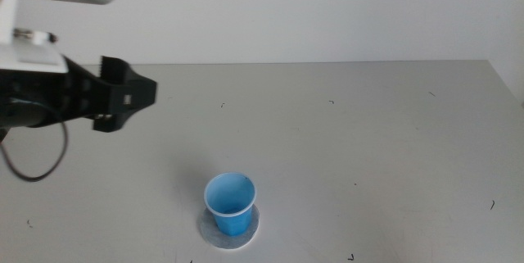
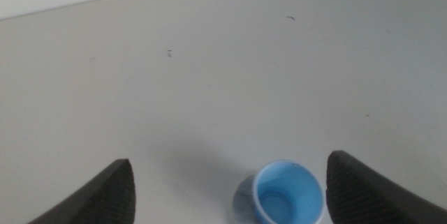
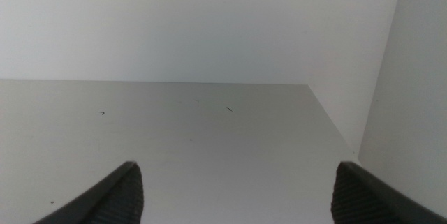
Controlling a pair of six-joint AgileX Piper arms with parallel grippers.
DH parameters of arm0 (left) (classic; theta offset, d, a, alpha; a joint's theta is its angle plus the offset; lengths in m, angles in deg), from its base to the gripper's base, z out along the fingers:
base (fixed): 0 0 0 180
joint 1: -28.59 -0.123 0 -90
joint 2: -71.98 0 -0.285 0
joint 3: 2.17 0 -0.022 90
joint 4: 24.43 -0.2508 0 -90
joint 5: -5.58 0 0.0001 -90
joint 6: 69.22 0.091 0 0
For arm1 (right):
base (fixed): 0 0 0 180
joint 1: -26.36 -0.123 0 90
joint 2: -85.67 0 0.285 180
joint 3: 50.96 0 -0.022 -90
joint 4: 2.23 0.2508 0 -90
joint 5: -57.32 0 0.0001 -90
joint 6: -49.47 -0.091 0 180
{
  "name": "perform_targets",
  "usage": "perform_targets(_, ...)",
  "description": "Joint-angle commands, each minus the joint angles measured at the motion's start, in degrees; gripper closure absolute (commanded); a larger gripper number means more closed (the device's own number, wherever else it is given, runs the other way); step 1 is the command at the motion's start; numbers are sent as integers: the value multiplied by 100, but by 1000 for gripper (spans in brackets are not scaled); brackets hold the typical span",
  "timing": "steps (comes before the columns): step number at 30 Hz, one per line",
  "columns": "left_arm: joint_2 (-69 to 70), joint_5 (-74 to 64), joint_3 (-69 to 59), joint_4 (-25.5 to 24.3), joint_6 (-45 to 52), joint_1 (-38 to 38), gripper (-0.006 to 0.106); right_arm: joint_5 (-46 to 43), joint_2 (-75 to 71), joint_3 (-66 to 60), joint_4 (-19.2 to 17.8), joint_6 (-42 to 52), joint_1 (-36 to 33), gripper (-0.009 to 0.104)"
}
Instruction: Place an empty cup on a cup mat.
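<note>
Cup stands upright on the cup mat, mouth up, blue inside, nothing visible in it. Mat lies flat on the table; its pale edge shows around the cup's base, more of it on the side toward the camera and to the left in the middle view. Cup sits a little off the mat's centre, toward the far side of it.

Left gripper hangs above the table, well apart from the cup, up and away from it toward the left side of the middle view. Nothing between its jaws. In the left wrist view the two jaws stand wide apart, with bare table and the cup seen between them; the cup lies nearer one jaw than the other but touches neither.

Right gripper does not show in the middle view. Its wrist view gives two dark jaws spread wide, empty, over bare table surface with a white wall behind. Cup and mat do not appear there.

Small dark specks scattered on the table around the cup.
</note>
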Motion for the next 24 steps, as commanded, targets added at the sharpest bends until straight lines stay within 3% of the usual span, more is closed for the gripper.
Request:
perform_targets(1, 386, 166, 53, -116, 43, -284, -5, -429, -149, 48, -79, 29, -3, 1)
perform_targets(12, 2361, 537, -1915, -116, 171, -2027, -5, -429, -149, 48, -79, 29, -3, 1)
perform_targets(24, 4299, 2975, -4770, -157, 171, -2080, -5, -429, -149, 48, -79, 29, -3, 1)
